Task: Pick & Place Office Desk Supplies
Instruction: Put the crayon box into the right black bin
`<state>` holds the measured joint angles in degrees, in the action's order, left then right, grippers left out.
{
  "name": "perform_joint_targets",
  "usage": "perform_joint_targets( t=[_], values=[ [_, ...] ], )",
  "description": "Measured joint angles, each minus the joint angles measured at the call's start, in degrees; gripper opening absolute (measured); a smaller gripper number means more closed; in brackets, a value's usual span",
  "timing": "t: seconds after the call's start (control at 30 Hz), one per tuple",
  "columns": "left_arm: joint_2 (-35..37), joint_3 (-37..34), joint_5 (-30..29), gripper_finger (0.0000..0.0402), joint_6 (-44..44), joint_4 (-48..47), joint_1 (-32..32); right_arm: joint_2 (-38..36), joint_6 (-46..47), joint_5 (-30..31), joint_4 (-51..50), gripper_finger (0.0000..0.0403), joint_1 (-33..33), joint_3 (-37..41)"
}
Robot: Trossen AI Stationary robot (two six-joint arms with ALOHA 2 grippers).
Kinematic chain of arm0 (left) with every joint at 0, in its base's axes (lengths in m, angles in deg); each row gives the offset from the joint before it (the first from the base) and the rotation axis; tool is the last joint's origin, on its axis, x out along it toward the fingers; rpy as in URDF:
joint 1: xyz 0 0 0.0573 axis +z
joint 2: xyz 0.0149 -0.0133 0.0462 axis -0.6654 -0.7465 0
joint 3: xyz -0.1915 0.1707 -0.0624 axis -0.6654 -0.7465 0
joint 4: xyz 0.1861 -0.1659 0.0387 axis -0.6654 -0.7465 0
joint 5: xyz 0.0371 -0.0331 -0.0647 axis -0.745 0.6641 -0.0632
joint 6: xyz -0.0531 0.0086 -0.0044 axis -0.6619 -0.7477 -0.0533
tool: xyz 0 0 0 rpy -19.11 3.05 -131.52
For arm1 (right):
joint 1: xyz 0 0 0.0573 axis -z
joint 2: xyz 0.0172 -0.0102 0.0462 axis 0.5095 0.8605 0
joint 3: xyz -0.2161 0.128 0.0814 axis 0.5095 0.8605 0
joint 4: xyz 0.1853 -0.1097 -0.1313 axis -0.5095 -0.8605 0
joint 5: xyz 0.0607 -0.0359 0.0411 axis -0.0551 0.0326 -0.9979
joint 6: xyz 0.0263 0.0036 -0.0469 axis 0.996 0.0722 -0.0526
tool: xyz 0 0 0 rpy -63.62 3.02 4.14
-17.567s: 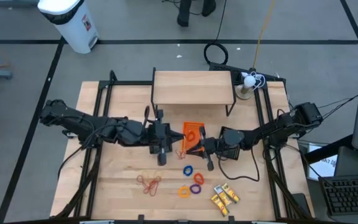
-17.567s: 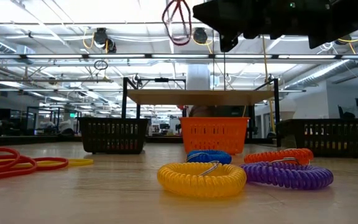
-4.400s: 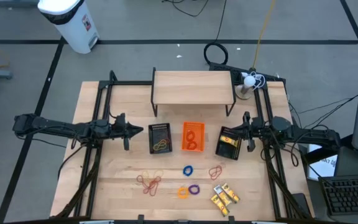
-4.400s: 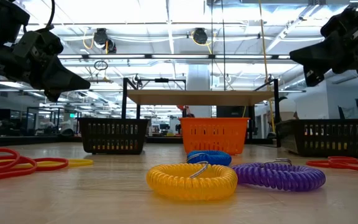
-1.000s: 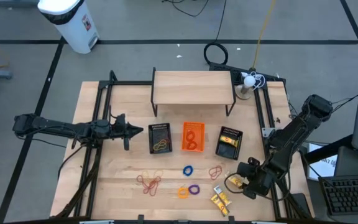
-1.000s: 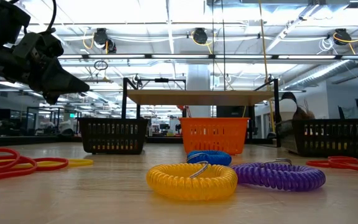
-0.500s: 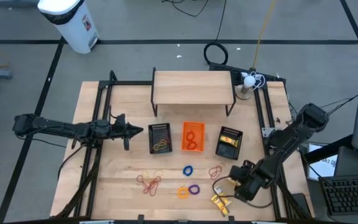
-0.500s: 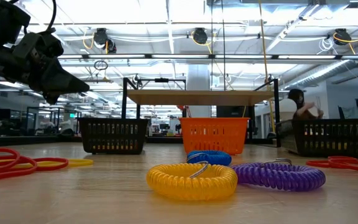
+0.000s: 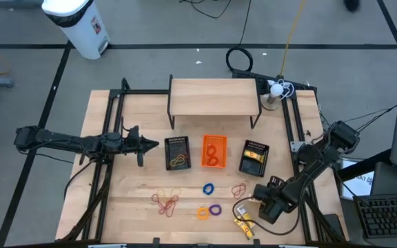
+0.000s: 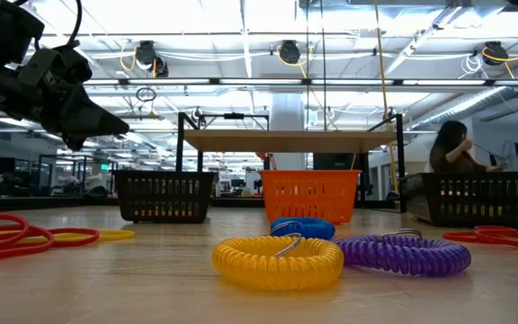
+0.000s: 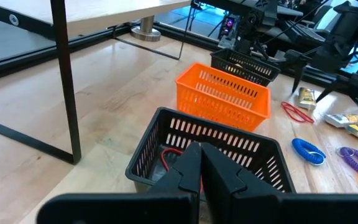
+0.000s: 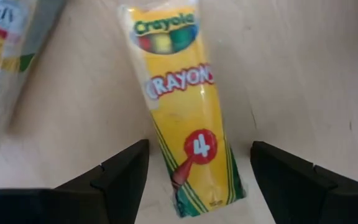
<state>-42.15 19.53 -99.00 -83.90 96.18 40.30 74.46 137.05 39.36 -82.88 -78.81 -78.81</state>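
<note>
Yellow crayon packs point(image 9: 242, 222) lie flat on the table near its front right. My right gripper point(image 9: 259, 209) hangs over them, pointing down and open; its fingers stand on either side of one pack point(image 12: 179, 93) without touching it. A second pack point(image 12: 5, 50) lies beside it. Blue point(image 9: 208, 187), orange point(image 9: 203, 212) and purple point(image 9: 215, 209) coil rings lie mid-table, with loose red rubber bands point(image 9: 164, 201) to their left and more bands point(image 9: 238, 190) to their right. My left gripper point(image 9: 140, 146) waits shut, left of the trays.
Three trays stand in a row: a black mesh one point(image 9: 178, 153) holding rubber bands, an orange one point(image 9: 214, 151), and a black mesh one point(image 9: 255, 157) holding a yellow piece. A small wooden shelf point(image 9: 214, 96) stands behind them. A person point(image 10: 457, 148) walks beyond the table.
My right gripper has moved toward the table's front right and down over the crayon packs, tipping until it points down. It has opened.
</note>
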Motion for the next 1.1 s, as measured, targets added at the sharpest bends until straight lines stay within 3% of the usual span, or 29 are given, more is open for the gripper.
perform_joint_targets(
  t=[0.27,0.53,0.77,1.1],
  values=[
    [0.0,0.0,0.0,0.0010,0.0,0.0,0.0,-0.1,-10.8,0.2,3.7,0.0254,0.2,1.5],
    [0.0,0.0,0.0,0.0010,0.0,0.0,0.0,-1.1,-11.8,0.2,4.3,0.0137,0.5,1.7],
    [0.0,0.0,0.0,0.0010,0.0,0.0,0.0,-4.3,-17.2,6.2,8.1,0.0051,0.5,1.9],
    [0.0,0.0,0.0,0.0010,-0.1,0.0,0.0,-15.0,-41.2,13.5,25.3,0.0062,1.4,1.9]
  ],
)
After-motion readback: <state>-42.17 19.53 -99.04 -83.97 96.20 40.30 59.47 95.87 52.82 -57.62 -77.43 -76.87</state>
